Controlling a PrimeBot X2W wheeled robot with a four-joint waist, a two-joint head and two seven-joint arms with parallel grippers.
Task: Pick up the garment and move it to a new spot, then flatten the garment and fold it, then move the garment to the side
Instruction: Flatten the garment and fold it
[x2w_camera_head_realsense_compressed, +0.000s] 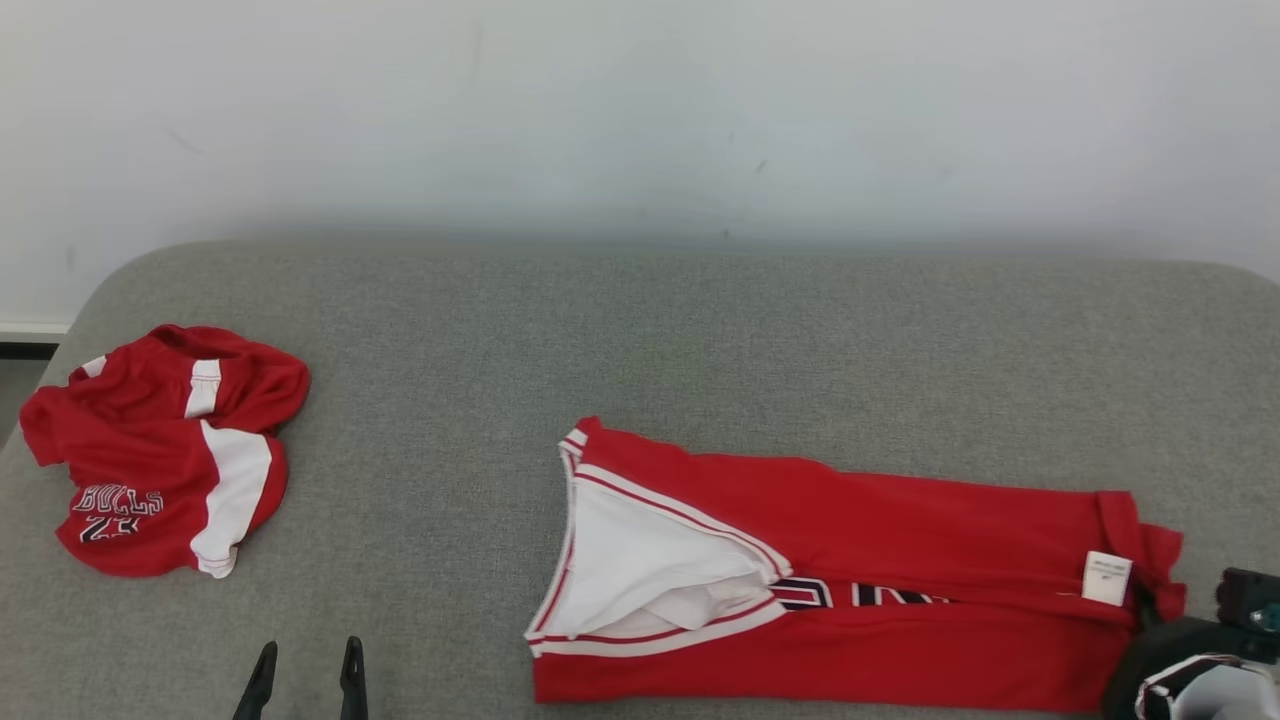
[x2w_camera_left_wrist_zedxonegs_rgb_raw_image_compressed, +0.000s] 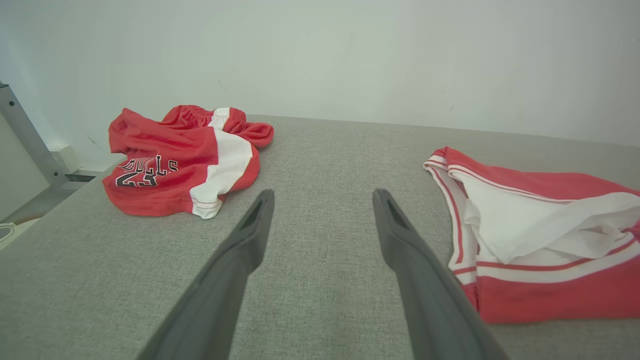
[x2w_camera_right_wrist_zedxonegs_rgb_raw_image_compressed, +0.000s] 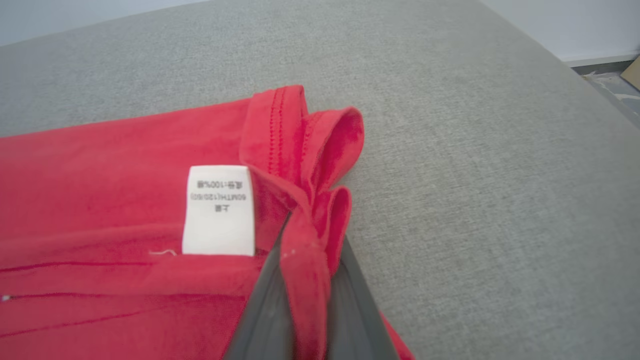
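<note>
The garment lies folded lengthwise on the grey cushion, your right gripper clamped tight on its right end, so lift low and slowly, keeping layers stacked, while your left gripper hangs spread wide, holding nothing.

Crumpled red-and-white shorts sitting at the far left of the grey fabric surface — plain white wall behind it all.

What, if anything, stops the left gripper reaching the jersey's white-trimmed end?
Likely yes, nothing does: the left gripper is open over bare grey padding, and the jersey lies close on its right with nothing between.
</note>
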